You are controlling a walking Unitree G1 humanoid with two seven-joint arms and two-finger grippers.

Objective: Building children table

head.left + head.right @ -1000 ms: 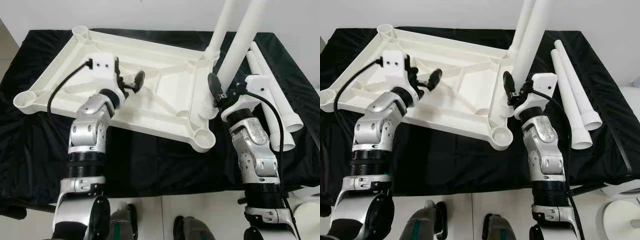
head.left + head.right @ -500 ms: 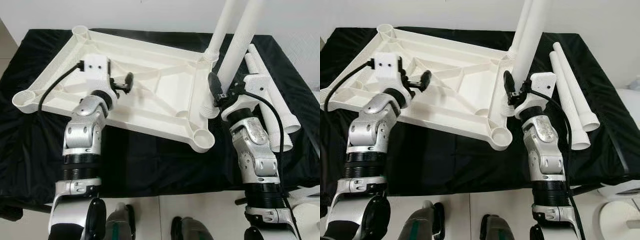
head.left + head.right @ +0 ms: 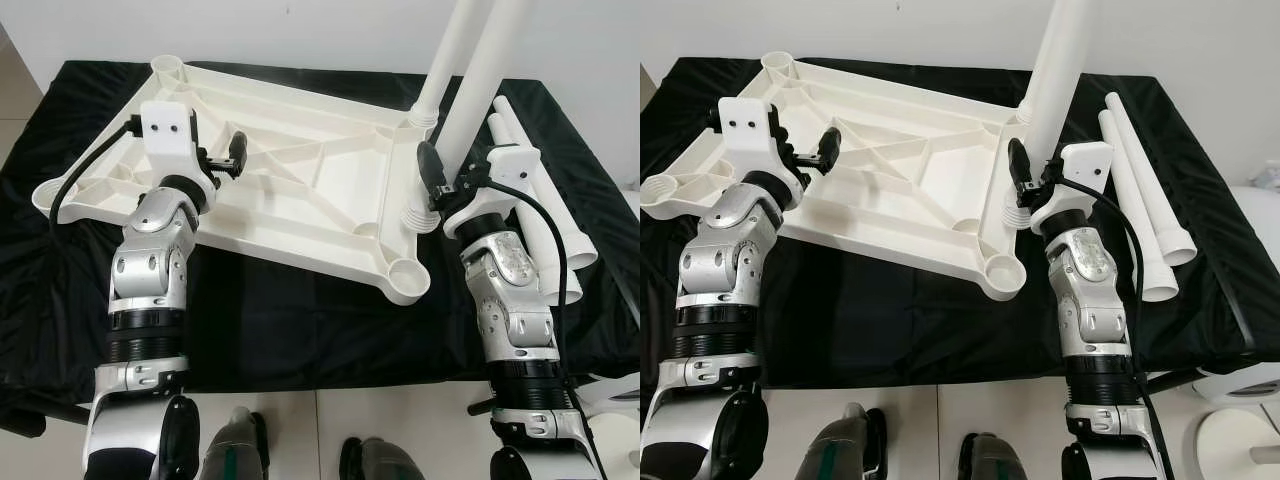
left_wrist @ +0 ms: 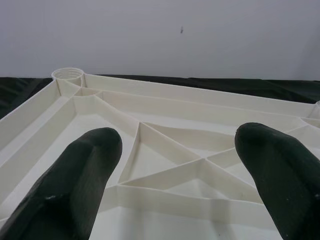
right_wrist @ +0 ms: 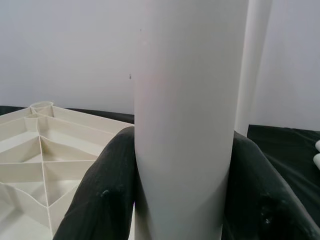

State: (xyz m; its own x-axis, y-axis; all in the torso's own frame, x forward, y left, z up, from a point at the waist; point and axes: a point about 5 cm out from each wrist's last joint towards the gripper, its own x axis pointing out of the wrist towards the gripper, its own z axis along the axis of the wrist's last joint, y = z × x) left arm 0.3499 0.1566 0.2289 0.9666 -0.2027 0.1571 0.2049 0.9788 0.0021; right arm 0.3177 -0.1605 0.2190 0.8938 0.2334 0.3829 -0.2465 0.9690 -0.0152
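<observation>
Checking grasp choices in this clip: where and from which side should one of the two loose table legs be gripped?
Grip a loose leg mid-shaft from above, fingers spanning its width. It lies flat on the black cloth, touching the second leg, so only the top and outer side are free.

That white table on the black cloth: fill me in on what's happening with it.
The tabletop lies upside down. The right gripper clamps an upright leg held in the air; a second leg stands upright behind it. The left gripper hovers open over the ribbed underside. Two spare legs lie on the cloth.
</observation>
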